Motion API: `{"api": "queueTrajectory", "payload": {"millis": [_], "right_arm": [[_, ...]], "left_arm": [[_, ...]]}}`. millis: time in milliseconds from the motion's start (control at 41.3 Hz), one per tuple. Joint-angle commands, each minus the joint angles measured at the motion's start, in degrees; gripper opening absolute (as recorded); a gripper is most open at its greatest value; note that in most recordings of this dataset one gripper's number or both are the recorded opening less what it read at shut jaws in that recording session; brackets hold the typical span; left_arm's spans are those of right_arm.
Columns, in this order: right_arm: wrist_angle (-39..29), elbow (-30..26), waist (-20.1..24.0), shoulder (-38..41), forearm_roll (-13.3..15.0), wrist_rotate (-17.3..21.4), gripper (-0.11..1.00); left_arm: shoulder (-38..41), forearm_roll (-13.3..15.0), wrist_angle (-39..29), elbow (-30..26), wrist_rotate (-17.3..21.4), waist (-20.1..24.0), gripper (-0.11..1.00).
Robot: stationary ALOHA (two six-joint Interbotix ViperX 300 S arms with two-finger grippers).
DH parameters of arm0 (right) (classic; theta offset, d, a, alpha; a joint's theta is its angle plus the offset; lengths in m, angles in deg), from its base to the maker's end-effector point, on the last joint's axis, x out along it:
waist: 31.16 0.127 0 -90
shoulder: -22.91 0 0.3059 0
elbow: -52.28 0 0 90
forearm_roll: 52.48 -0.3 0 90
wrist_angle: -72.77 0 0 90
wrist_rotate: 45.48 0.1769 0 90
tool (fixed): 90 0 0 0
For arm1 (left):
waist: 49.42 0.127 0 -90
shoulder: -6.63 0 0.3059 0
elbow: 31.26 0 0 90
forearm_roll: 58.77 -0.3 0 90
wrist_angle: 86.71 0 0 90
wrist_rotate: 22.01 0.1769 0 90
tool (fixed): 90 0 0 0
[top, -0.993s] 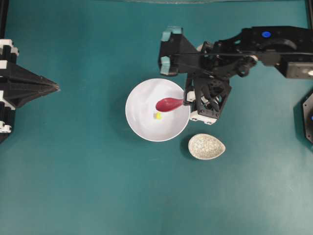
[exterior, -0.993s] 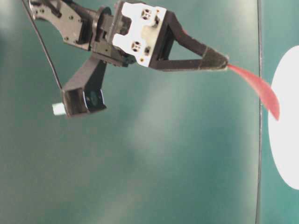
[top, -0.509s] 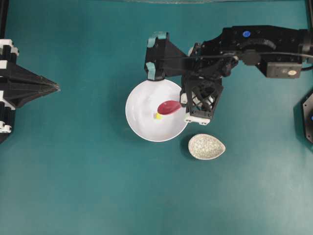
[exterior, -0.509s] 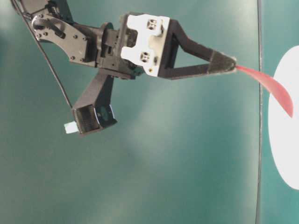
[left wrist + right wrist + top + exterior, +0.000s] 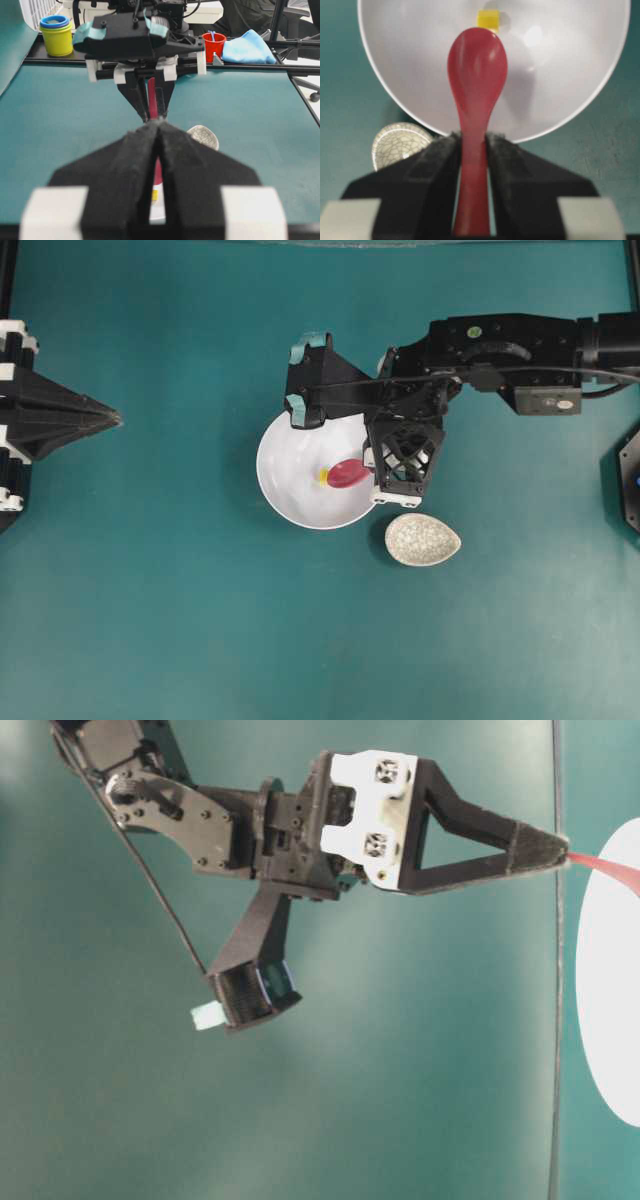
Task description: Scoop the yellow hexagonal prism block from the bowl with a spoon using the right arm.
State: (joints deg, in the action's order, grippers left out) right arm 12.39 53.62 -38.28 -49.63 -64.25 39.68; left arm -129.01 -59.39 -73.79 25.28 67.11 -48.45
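The white bowl (image 5: 290, 462) holds the tiny yellow block (image 5: 323, 476). My right gripper (image 5: 374, 466) is shut on the handle of the red spoon (image 5: 348, 473), whose head hovers over the bowl, its tip close to the block. In the right wrist view the spoon (image 5: 477, 65) points straight at the block (image 5: 488, 19), with the gripper (image 5: 472, 139) clamped on the handle over the bowl's (image 5: 415, 75) near rim. From table level the gripper (image 5: 560, 855) holds the spoon (image 5: 612, 868) at the bowl's (image 5: 610, 1020) edge. My left gripper (image 5: 116, 418) rests far left, shut and empty.
A small speckled oval dish (image 5: 422, 539) lies just right of and below the bowl, under the right wrist. In the left wrist view, a yellow tub (image 5: 56, 35), a red cup (image 5: 214, 46) and a blue cloth (image 5: 250, 47) stand beyond the table's far edge.
The right arm has swung left and lowered, bringing the spoon head down across the bowl until it hovers close to the block. The left arm has not moved.
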Motion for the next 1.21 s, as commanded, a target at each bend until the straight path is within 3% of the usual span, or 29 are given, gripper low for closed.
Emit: {"api": "queueTrajectory", "payload": {"millis": [0, 1187], "right_arm": [[0.1, -0.4, 0.1, -0.7, 0.3, -0.1, 0.25], [2.4, -0.4, 0.7, 2.1, 0.4, -0.6, 0.25]], "left_arm": [[0.3, -0.2, 0.3, -1.8, -0.1, 0.1, 0.0], [0.1, -0.2, 0.6, -1.8, -0.1, 0.1, 0.0]]}}
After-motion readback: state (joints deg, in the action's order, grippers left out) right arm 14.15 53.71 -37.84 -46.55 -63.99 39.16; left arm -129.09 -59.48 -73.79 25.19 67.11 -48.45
